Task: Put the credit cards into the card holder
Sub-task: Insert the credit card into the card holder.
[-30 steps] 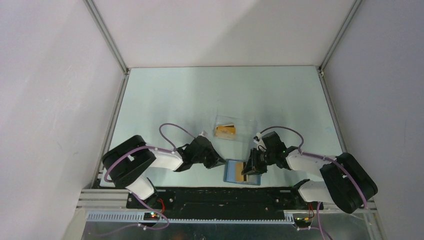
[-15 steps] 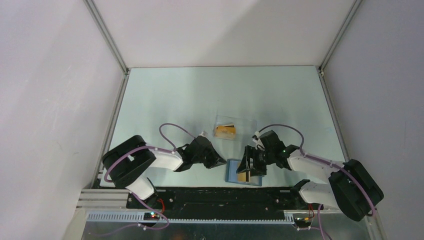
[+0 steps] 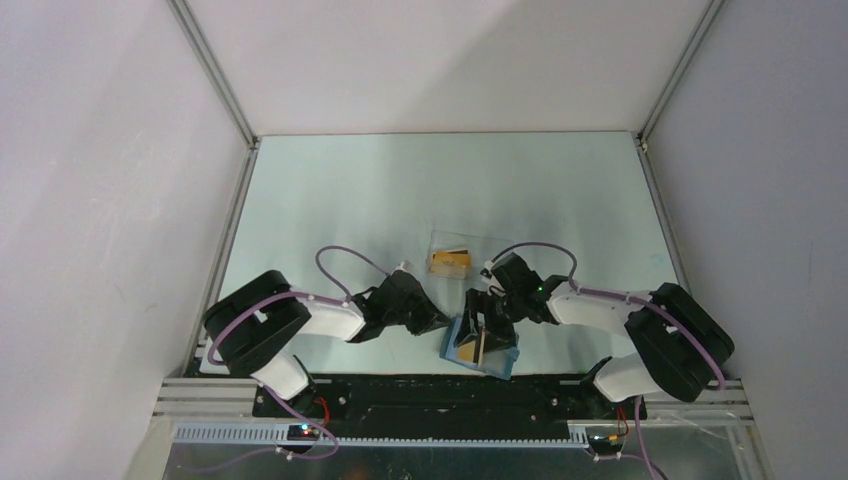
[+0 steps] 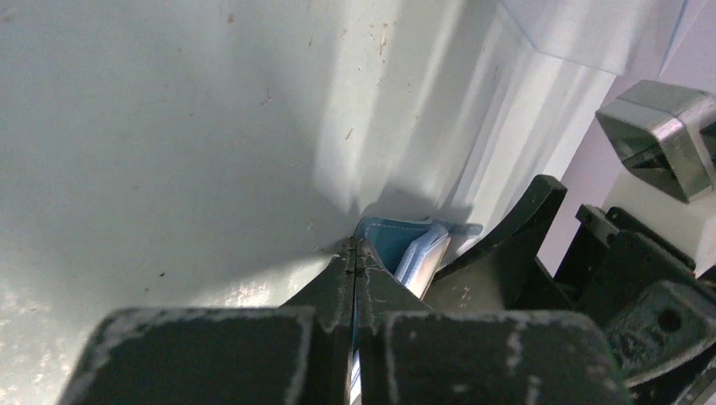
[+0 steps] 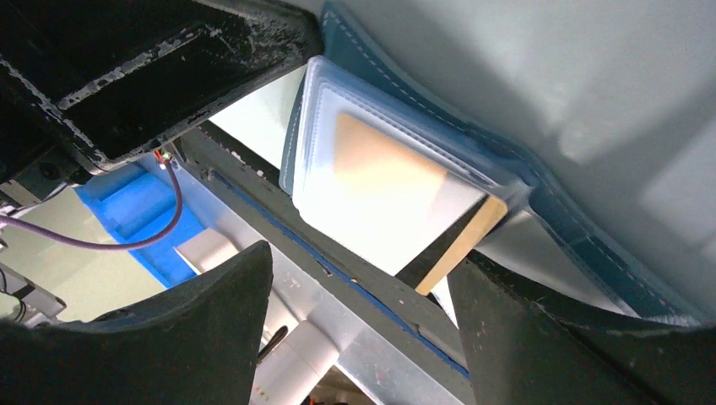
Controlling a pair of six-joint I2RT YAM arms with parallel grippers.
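Note:
The blue card holder [image 3: 453, 349] lies open near the table's front edge, its near cover lifted. My left gripper [image 3: 437, 325] is shut on the holder's left cover [image 4: 382, 239], with a thin blue strip showing between its closed fingers [image 4: 342, 278]. An orange-gold credit card [image 3: 481, 344] sits inside the holder's clear sleeve [image 5: 380, 181], and one end [image 5: 460, 253] sticks out. My right gripper [image 3: 487, 325] hangs just above the holder, open, its fingers [image 5: 549, 337] either side of the card's end without gripping it [image 5: 363, 287].
A clear plastic box [image 3: 480, 243] behind the holder contains more orange-gold cards [image 3: 450, 262]. The black base rail [image 3: 430, 390] runs just in front of the holder. Grey walls enclose the table on three sides.
My right gripper opened, let go of the orange card and slid left over the holder. The holder shifted and tilted slightly. The left arm stayed put.

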